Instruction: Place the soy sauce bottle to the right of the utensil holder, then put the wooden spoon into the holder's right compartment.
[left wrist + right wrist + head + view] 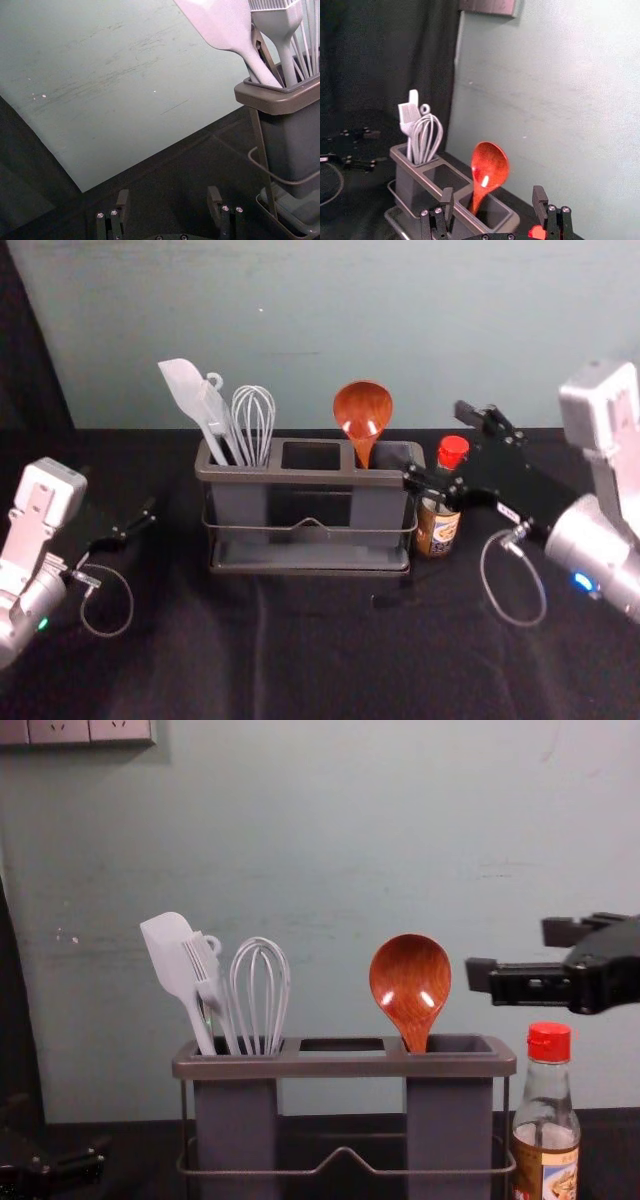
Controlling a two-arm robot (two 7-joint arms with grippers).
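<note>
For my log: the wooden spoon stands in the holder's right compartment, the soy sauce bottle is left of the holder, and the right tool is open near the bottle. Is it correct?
The side is wrong: the head view shows the soy sauce bottle right of the holder. Spoon and right tool are as stated.

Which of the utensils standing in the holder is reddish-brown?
The wooden spoon, alone in the right compartment; the spatula, basting brush and whisk are all pale grey.

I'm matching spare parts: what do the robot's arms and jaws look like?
The left arm has a whitish housing, black jaws, a looping cable and a green light; the right arm matches, but with a blue light and a white label.
</note>
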